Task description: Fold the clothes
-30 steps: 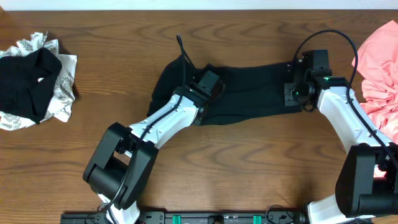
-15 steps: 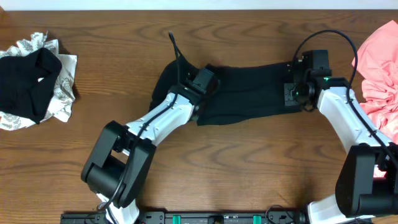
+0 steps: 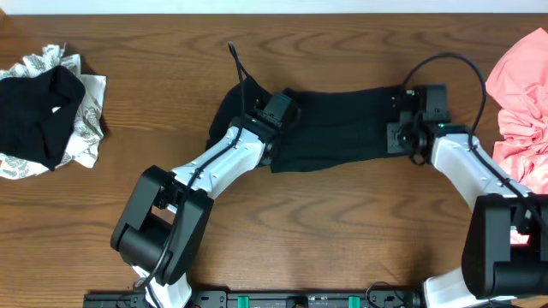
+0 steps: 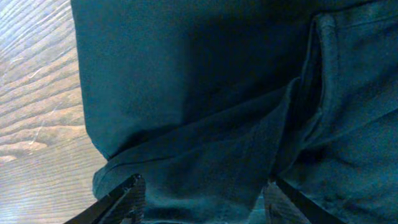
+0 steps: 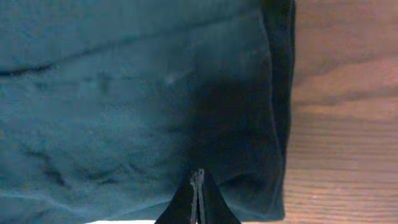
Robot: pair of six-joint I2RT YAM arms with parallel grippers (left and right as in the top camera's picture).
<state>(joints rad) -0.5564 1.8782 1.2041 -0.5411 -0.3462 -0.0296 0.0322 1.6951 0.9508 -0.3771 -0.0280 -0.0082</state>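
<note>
The black shirt (image 3: pixel 342 124) lies spread across the middle of the table as a wide band. My left gripper (image 3: pixel 287 109) is over its left part. In the left wrist view the left gripper (image 4: pixel 204 199) is open, its fingers (image 4: pixel 127 200) wide apart either side of a raised fold of the shirt (image 4: pixel 205 93). My right gripper (image 3: pixel 396 137) is at the shirt's right end. In the right wrist view the right gripper (image 5: pixel 198 173) has its tips pressed together just above the cloth (image 5: pixel 124 93), just inside the shirt's right edge.
A salmon-pink garment (image 3: pixel 524 94) is heaped at the table's right edge, close to my right arm. At the far left a black garment (image 3: pixel 38 111) lies on a white-grey patterned piece (image 3: pixel 87 128). Bare wood (image 3: pixel 342 222) lies in front of the shirt.
The right gripper's jaws have closed over the shirt's right end and it has come down slightly. The left gripper has crept a little left over the shirt.
</note>
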